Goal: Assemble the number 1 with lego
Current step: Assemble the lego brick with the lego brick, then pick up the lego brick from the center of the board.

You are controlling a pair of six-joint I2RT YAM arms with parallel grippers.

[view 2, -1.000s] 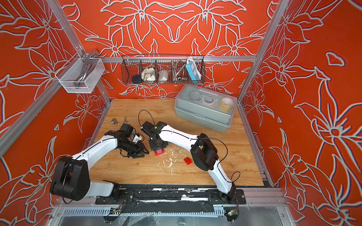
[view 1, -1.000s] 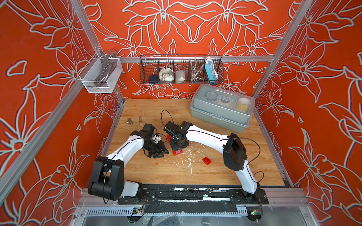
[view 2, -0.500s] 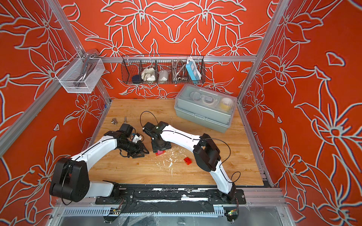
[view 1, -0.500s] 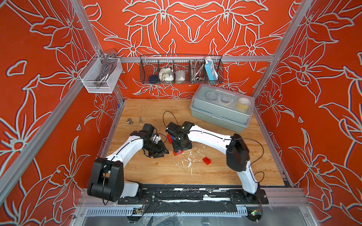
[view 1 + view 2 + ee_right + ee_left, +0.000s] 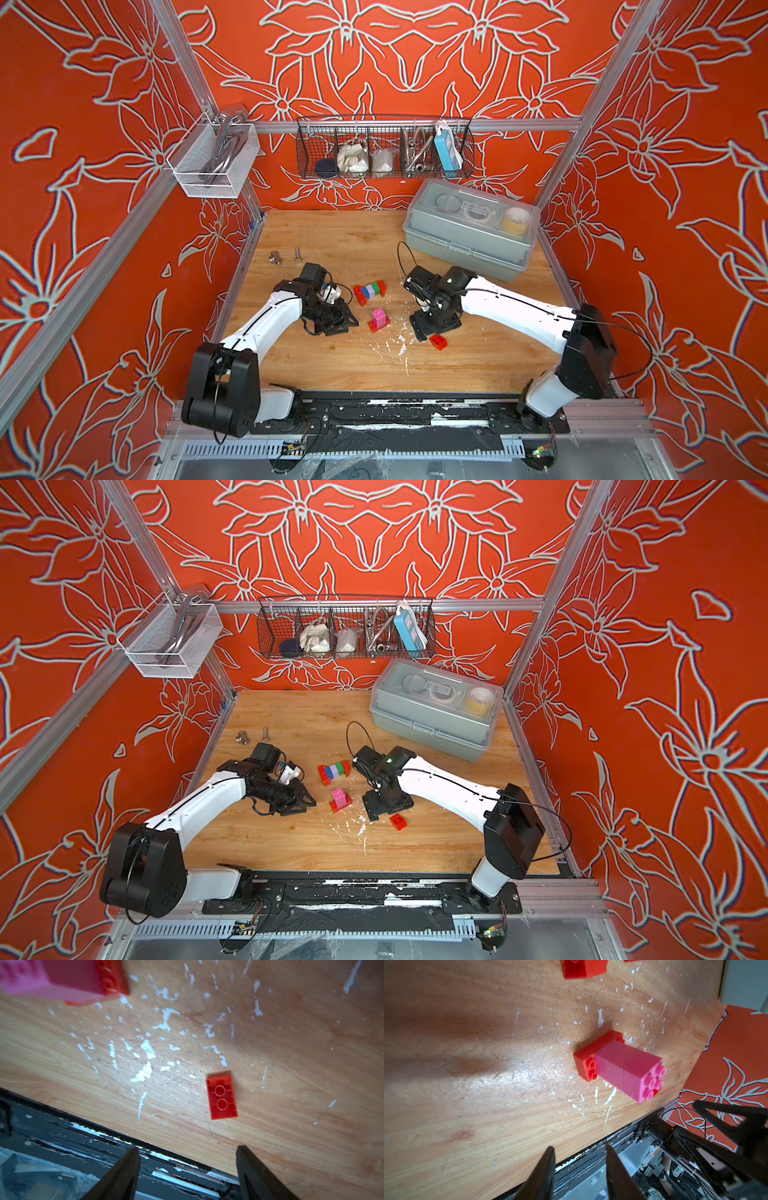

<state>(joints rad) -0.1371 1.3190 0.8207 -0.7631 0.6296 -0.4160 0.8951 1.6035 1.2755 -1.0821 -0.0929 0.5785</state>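
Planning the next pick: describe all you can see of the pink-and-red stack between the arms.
The pink-and-red stack is glossy plastic: a pink column, seamed across its middle, four studs on top, pressed onto a wider red base brick whose bare studs show either side. It stands upright near the middle of the wooden table; only the table touches it.

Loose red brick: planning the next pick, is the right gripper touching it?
Apart: right wrist view shows clear gap between right gripper and loose red brick.

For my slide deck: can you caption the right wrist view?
Open right gripper facing a loose red brick, hollow underside up, on the white-flecked wooden table; a pink-and-red stack sits nearby.
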